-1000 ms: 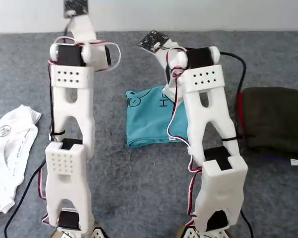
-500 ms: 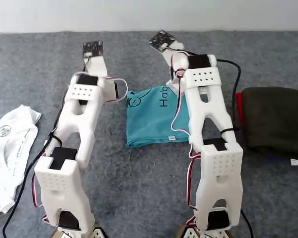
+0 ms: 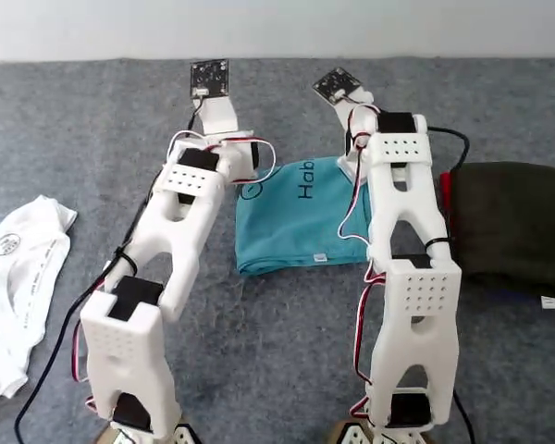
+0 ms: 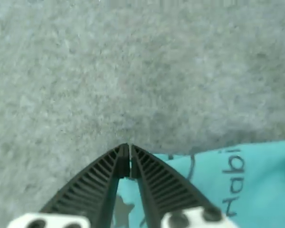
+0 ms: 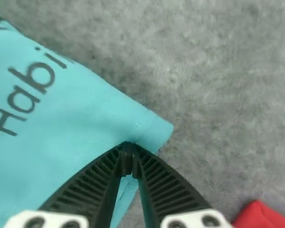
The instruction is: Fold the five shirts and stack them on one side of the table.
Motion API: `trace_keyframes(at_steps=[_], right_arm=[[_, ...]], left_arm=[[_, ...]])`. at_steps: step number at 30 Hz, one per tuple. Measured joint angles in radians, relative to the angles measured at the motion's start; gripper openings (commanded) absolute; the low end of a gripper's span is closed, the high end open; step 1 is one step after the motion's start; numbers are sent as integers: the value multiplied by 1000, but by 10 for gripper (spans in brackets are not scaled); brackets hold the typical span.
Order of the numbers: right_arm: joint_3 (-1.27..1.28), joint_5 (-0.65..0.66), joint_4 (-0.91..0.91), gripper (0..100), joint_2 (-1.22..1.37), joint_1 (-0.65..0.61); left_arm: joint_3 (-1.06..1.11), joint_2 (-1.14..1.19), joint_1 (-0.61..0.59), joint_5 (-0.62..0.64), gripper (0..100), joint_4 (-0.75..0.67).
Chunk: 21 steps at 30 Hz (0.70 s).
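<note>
Teal shirt [image 5: 61, 118] meets the right pincer [image 5: 127, 159]; high view adds a white shirt [image 3: 18, 277].

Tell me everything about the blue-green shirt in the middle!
The teal shirt is soft cloth, folded into a rough rectangle, lying flat on the grey carpeted table between the two arms. Dark letters and a line drawing are printed on it. The left hand and the right hand, both closed, sit at its two far corners; whether they pinch it is unclear.
</note>
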Motion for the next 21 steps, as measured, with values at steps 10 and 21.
trace_keyframes(at_steps=[10,21], right_arm=[[-77,0,58,9,-21,40],[-160,0,488,9,-226,-2]], left_arm=[[-14,89,-2,5,14,-57],[-14,101,-2,5,14,-57]])
